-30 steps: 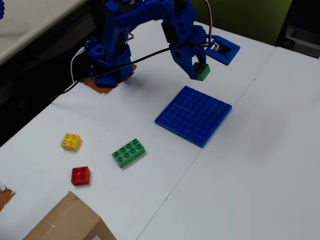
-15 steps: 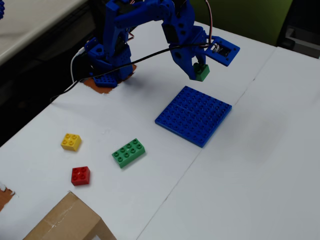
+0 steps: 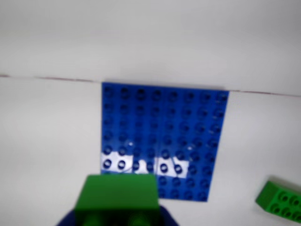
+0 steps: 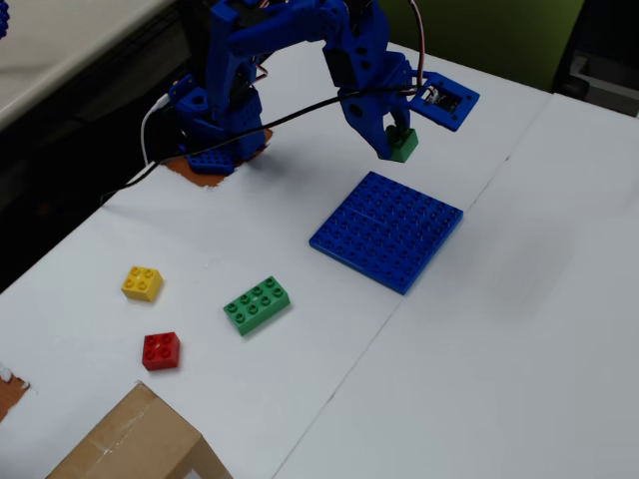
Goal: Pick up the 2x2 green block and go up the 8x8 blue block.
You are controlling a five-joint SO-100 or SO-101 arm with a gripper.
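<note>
My blue gripper (image 4: 396, 143) is shut on the small 2x2 green block (image 4: 402, 144) and holds it in the air, above the table just beyond the far edge of the large flat blue 8x8 baseplate (image 4: 387, 230). In the wrist view the green block (image 3: 118, 195) fills the bottom middle between the blue jaws, and the baseplate (image 3: 162, 136) lies ahead of it, with white glare along its near rows.
A longer 2x4 green brick (image 4: 258, 304) lies left of the baseplate and shows at the wrist view's right edge (image 3: 281, 200). A yellow brick (image 4: 142, 283) and a red brick (image 4: 161, 350) lie further left. A cardboard box (image 4: 135, 444) stands at the bottom left.
</note>
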